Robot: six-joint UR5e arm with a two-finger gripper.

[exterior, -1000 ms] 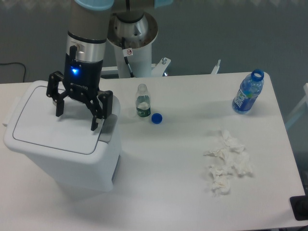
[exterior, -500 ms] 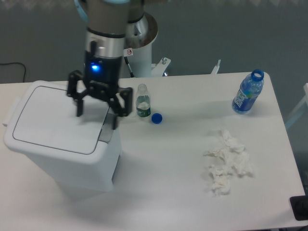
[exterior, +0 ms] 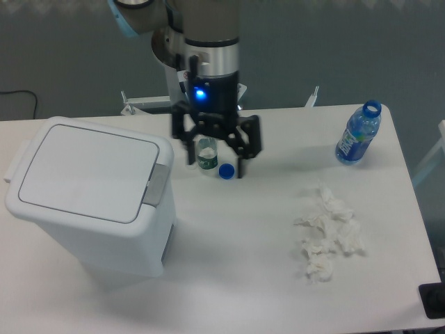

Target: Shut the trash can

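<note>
Lid looks flat down on the trash can (exterior: 90, 202) at the tabletop's (exterior: 243, 278) left end, and the pincer (exterior: 214, 158), spread wide and holding nothing, hangs off to its right, so closing seems finished, with only retreat remaining.

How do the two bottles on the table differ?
The small clear bottle stands upright beneath the open gripper, with a green label; the blue bottle near the table's far right corner is larger, blue-labelled and looks tilted. The blue one is capped.
</note>
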